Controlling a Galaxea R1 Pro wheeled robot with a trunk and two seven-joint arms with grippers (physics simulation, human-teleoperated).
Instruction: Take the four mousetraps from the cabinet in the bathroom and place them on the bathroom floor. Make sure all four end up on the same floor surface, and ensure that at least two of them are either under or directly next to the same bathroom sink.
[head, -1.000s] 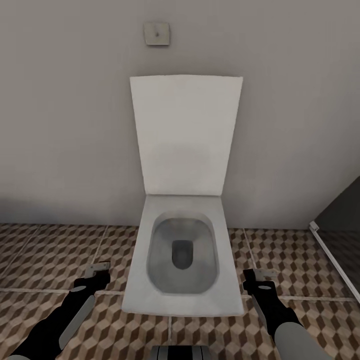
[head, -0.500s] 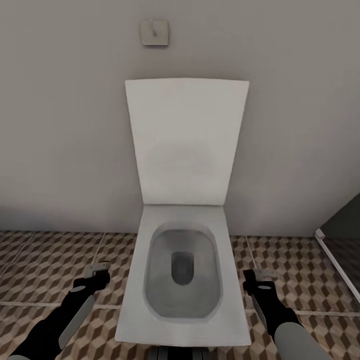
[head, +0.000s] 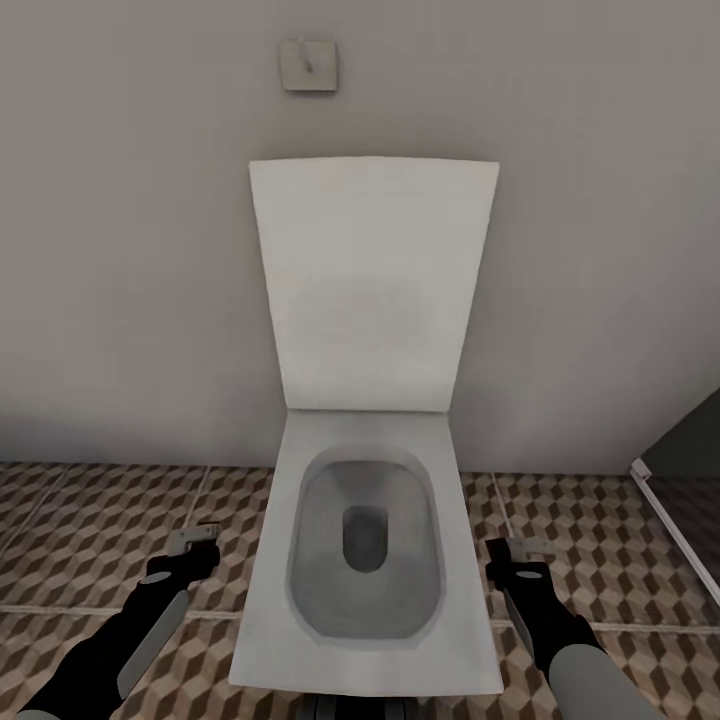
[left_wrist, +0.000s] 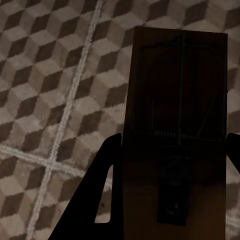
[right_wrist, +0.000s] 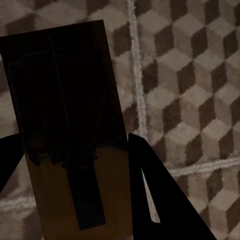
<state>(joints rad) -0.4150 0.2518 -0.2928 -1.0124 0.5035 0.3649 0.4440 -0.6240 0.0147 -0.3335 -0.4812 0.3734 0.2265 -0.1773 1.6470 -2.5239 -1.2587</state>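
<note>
the left gripper (left_wrist: 170, 150) is clamped on a mousetrap (left_wrist: 177, 125), the brown board held flat between its fingers (left_wrist: 100, 200) above the cube-patterned bathroom floor (left_wrist: 45, 90). the right gripper (right_wrist: 75, 150) likewise grips a second mousetrap (right_wrist: 65, 100) over the tiles. in the head view both grippers hang low, a white toilet (head: 365, 560) with raised lid between them, the wall beyond.

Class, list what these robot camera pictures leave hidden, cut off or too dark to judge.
- Left wrist view: brown wooden mousetrap is in shadow; its near end runs off the edge.
- Right wrist view: second mousetrap equally dark, cut off.
- Head view: grippers too small to show loads.
</note>
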